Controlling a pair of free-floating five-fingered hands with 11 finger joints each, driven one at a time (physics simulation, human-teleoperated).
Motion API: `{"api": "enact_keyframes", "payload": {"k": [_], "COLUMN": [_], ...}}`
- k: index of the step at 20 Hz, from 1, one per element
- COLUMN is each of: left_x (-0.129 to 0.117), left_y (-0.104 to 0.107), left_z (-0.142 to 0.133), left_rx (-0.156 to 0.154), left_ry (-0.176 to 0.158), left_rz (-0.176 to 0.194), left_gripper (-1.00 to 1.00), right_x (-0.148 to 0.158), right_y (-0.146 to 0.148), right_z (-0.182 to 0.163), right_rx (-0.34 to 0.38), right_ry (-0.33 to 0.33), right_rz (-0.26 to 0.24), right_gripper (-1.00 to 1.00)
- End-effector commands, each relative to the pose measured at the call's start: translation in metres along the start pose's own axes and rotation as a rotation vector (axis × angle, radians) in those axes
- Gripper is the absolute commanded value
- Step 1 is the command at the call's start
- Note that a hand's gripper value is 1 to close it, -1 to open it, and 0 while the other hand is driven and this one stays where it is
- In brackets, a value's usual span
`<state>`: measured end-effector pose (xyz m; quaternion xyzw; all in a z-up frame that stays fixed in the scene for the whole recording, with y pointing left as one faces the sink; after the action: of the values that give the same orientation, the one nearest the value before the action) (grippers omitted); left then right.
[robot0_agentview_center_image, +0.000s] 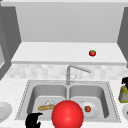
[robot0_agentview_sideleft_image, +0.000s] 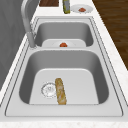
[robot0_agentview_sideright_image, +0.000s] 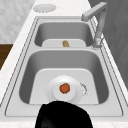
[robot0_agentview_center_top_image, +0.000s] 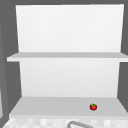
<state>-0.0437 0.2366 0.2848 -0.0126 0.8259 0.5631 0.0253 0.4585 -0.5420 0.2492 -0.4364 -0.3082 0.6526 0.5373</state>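
Your right hand (robot0_agentview_center_image: 125, 81) sits right at the top of the olive-coloured bottle (robot0_agentview_center_image: 123, 95), which stands upright on the counter just to the right of the sink (robot0_agentview_center_image: 113, 100). You cannot tell whether its fingers are closed on the bottle. Treat the bottle as rigid, smooth and probably slippery, tall enough to tip. Grip it around the body, not the cap. Your left hand (robot0_agentview_center_image: 32, 120) hangs by the red ball (robot0_agentview_center_image: 67, 115), fingers loosely apart, holding nothing.
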Motion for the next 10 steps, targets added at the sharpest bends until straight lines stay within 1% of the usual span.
{"api": "enact_keyframes", "payload": {"k": [1, 8, 10], "left_x": [0.000, 0.000, 0.000], "left_y": [0.000, 0.000, 0.000], "left_z": [0.000, 0.000, 0.000], "left_rx": [0.000, 0.000, 0.000], "left_ry": [0.000, 0.000, 0.000], "left_rz": [0.000, 0.000, 0.000], "left_gripper": [0.00, 0.00, 0.00], "right_x": [0.000, -0.002, -0.003], "right_y": [0.004, 0.001, -0.003], "right_z": [0.013, 0.034, 0.040], "right_rx": [-0.046, -0.091, -0.084], "right_ry": [0.019, 0.033, 0.034], "right_rz": [-0.007, 0.003, 0.006], "right_gripper": [-1.00, -1.00, -1.00]}}
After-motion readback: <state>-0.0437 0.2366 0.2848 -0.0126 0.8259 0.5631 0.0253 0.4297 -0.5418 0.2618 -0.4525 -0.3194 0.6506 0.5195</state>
